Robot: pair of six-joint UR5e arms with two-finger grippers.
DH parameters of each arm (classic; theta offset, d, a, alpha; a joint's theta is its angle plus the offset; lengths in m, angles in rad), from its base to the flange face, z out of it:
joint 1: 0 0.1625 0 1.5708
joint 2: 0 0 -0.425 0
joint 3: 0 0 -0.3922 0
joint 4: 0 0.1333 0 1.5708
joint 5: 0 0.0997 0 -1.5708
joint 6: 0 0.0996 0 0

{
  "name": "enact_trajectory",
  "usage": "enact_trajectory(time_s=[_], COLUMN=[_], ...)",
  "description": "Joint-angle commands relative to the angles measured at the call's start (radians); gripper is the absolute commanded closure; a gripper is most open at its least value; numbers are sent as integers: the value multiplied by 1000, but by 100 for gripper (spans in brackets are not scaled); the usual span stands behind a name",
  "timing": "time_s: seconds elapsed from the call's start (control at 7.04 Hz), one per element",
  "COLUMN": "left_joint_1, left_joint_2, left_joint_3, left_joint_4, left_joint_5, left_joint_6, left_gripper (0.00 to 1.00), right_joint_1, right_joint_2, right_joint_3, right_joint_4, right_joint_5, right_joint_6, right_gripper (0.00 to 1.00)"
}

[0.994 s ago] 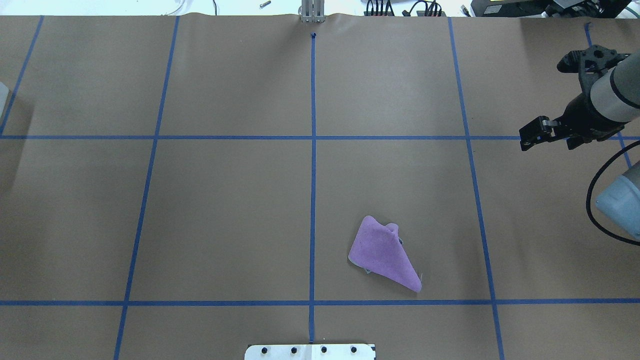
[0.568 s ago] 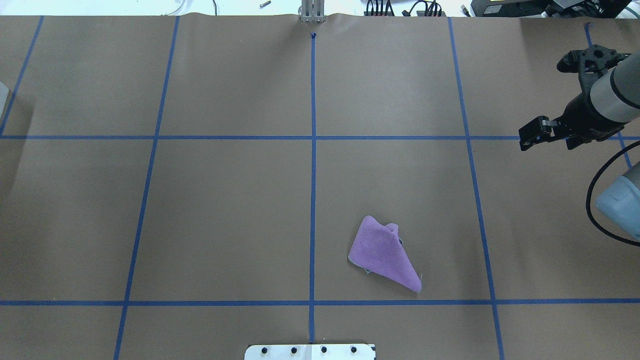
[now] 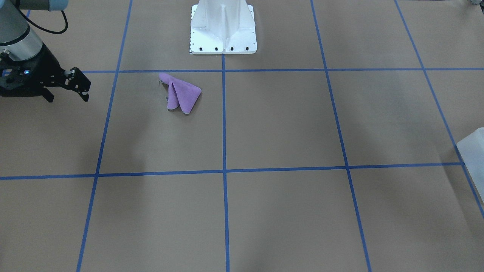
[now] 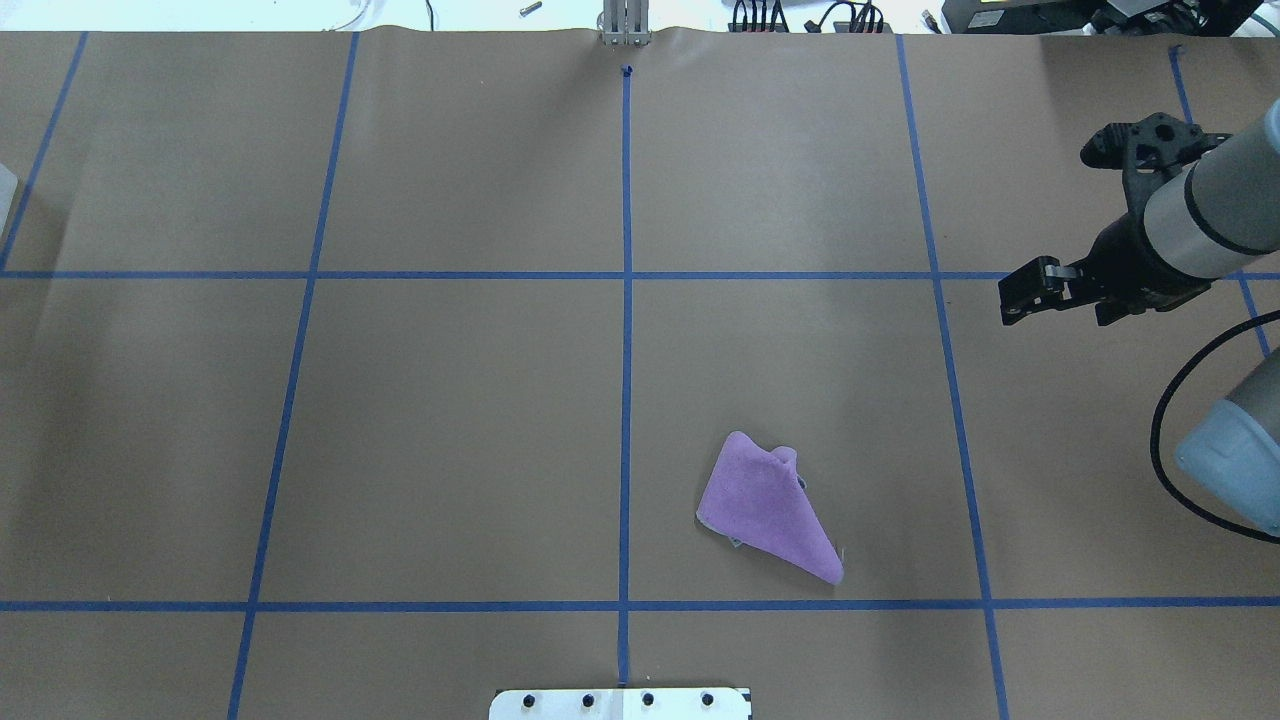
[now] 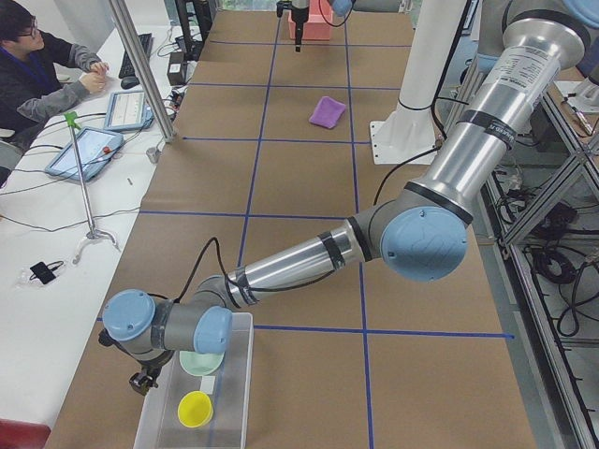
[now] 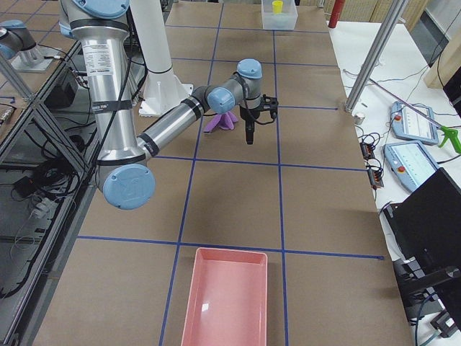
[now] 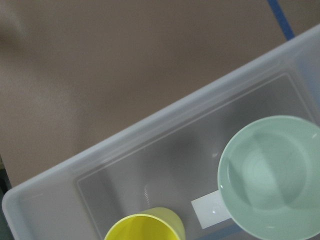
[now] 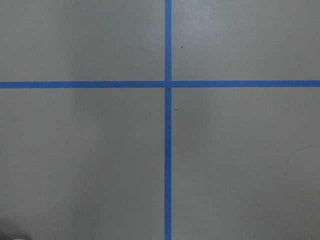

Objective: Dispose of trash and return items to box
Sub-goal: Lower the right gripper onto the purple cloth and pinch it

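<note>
A crumpled purple cloth [image 4: 765, 505] lies on the brown table near the robot's base, right of the centre line; it also shows in the front view [image 3: 180, 94]. My right gripper [image 4: 1022, 298] hangs above the table, to the right of the cloth and farther from the base than it. It looks open and empty, and also shows in the front view [image 3: 81, 86]. My left gripper [image 5: 142, 382] is at the clear box [image 5: 239, 374] at the table's left end. I cannot tell whether it is open or shut. The box holds a pale green bowl [image 7: 272, 175] and a yellow cup [image 7: 145, 227].
A pink tray [image 6: 227, 295] stands at the table's right end. The white robot base [image 3: 223, 30] stands at the near middle edge. Blue tape lines grid the table. An operator [image 5: 37, 65] sits at a desk beside the table.
My right gripper has moved left toward the table's middle and slightly toward the base. The cloth has not moved.
</note>
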Motion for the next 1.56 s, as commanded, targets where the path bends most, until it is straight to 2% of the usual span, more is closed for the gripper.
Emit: enact_trajectory(time_s=[0.0,0.28,0.43,0.57,0.99,1.42], left_joint_1=[-8,-9,-9,-9,-9,-8], left_joint_2=[24,56,103,139,148,150], left_joint_3=[-178,-194,-248,-293,-296,-292], left_joint_4=[181,184,184,182,184,184], left_joint_5=[-19,-42,-43,-43,-43,-43], left_joint_6=[-1,-63,-108,-126,-127,-128], left_gripper=[1,1,1,1,1,1], right_joint_1=[-190,-372,-427,-459,-503,-542], right_joint_2=[5,77,103,105,218,221], right_joint_3=[83,80,77,74,-18,-39], right_joint_4=[-2,-14,-16,-16,-17,-17], right_joint_5=[-140,-305,-353,-389,-449,-487], right_joint_6=[210,374,424,447,505,524], right_gripper=[0,0,0,1,8,37])
